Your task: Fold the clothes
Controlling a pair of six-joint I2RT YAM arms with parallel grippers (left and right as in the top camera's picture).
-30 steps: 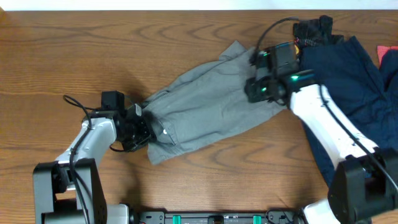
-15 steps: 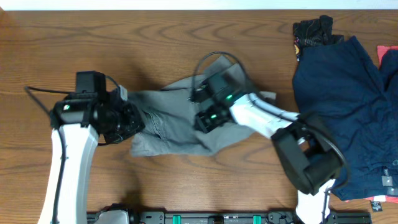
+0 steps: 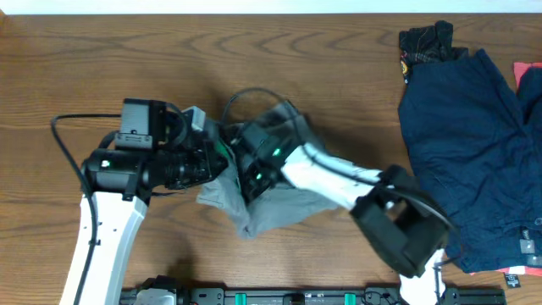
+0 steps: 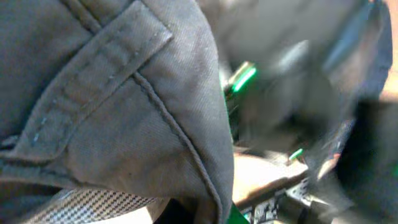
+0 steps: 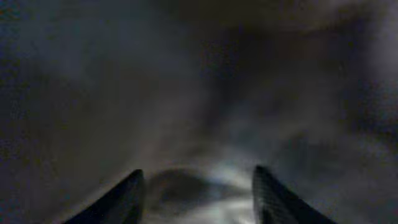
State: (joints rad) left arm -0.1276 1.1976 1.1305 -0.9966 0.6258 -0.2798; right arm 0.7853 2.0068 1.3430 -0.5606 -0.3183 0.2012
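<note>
The olive-grey shorts point(image 3: 258, 212) are bunched up in the middle of the table and pulled up between both arms. My left gripper point(image 3: 207, 161) is shut on their waistband. In the left wrist view the shorts point(image 4: 112, 112) fill the left half of the frame, with a belt loop and the pale patterned lining point(image 4: 81, 205) at the bottom. My right gripper point(image 3: 250, 165) has reached across right next to the left one. In the dark right wrist view its fingertips point(image 5: 199, 193) are open over the shorts point(image 5: 186, 93).
A large navy garment point(image 3: 474, 127) lies at the right side of the wooden table point(image 3: 85, 68). A dark patterned garment point(image 3: 428, 42) lies above it. A red item point(image 3: 529, 76) shows at the right edge. The right arm point(image 3: 339, 182) stretches across the middle.
My right gripper swept from the right end of the shorts across to the left, moving open over the cloth. My left gripper lifted and moved right. The shorts went from spread out to bunched.
</note>
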